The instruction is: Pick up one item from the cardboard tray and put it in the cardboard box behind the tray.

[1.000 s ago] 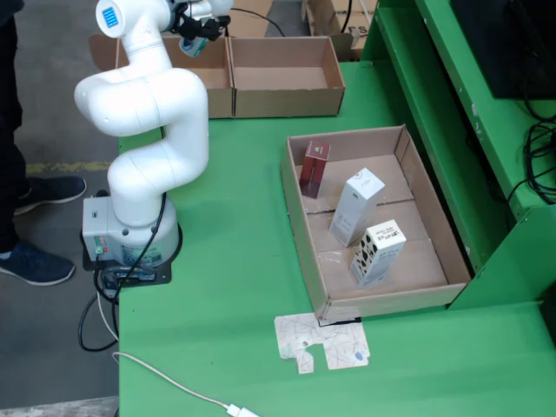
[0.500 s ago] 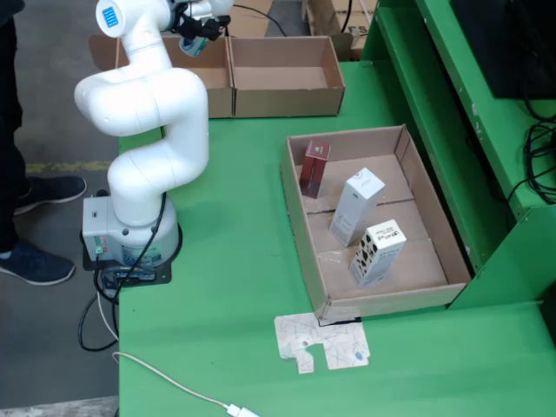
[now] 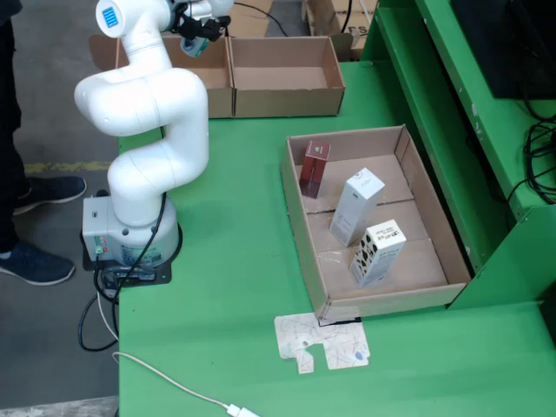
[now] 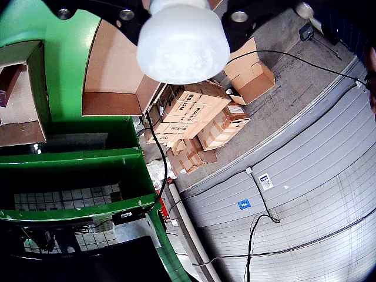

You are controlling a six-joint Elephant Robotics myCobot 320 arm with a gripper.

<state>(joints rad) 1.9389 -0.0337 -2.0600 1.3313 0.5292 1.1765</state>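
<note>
Nothing moved vs earlier frame. Gripper (image 3: pixel 198 26) upper left of fixed view, over cardboard box (image 3: pixel 287 76); grip state can't tell. Three cartons upright in tray (image 3: pixel 300 217), center-right.

The tool (image 3: pixel 198 24) is cut off by the fixed view's top edge.
</note>
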